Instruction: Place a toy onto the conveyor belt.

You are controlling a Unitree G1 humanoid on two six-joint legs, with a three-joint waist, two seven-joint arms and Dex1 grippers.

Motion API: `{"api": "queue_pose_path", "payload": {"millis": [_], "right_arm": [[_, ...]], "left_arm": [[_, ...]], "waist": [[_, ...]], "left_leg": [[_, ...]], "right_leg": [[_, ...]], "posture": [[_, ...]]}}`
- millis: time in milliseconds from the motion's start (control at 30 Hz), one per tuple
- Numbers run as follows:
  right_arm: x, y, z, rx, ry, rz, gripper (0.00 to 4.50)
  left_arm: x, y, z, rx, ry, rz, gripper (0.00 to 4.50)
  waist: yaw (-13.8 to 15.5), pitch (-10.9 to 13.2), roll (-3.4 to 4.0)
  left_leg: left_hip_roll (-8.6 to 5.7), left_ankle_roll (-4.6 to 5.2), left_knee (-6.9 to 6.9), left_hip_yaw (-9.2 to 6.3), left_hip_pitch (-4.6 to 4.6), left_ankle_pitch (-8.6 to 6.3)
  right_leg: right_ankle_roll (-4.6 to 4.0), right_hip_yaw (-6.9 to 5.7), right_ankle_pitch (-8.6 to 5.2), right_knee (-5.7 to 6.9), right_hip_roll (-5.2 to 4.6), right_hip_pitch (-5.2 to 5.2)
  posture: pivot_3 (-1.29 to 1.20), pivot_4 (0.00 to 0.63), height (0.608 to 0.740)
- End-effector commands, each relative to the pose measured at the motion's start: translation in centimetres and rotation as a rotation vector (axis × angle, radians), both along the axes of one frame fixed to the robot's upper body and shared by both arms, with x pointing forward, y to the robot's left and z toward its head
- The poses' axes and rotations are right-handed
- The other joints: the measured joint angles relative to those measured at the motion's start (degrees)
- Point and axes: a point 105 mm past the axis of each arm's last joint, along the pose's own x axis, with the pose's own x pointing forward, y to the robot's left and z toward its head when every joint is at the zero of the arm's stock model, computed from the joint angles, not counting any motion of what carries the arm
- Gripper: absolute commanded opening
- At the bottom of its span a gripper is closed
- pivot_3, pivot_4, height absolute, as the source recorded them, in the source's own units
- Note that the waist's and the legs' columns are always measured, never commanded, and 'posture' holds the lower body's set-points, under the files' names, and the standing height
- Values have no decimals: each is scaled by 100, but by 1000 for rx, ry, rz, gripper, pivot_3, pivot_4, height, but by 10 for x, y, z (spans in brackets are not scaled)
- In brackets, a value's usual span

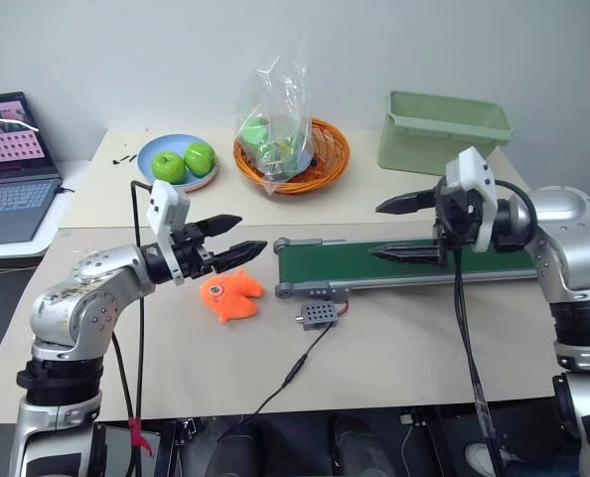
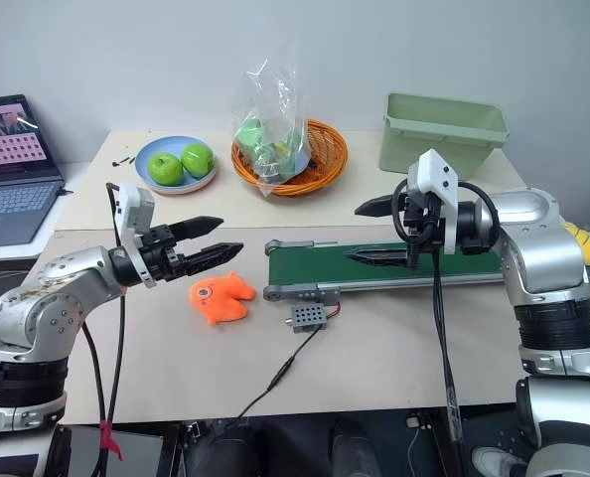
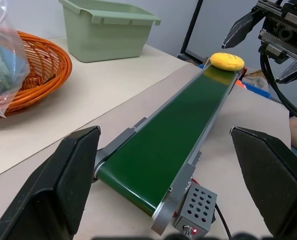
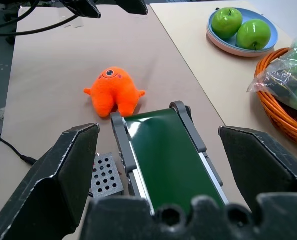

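Both arms are raised, bent inward; the left gripper and right gripper apparently point toward each other, jaws spread, empty.

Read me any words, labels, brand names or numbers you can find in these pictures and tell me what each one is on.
None can be read.
Laptop screen: pink rows of marks, too small to read.
Grey control box by the conveyor belt: holes and a red light, no label showing.
Pale green bin, orange plush, yellow toy, plastic bag: no print showing.
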Motion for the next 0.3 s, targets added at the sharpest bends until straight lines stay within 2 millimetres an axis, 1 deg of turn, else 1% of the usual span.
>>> {"api": "queue_pose_path", "payload": {"millis": [33, 300], "right_arm": [[-3, -1, 13, 14, -46, 4, 4500], [-2, 0, 12, 15, -48, 5, 4500]], "left_arm": [[-4, -7, 18, -9, -70, -24, 4440], [-3, -6, 18, -14, -68, -12, 4440]], "waist": [[0, 0, 0], [-3, 0, 0]], "left_leg": [[0, 0, 0, 0, 0, 0], [0, 0, 0, 0, 1, 0]], "right_leg": [[0, 0, 0, 0, 0, 0], [0, 0, 0, -1, 0, 0]], "posture": [[0, 150, 740], [0, 150, 740]]}}
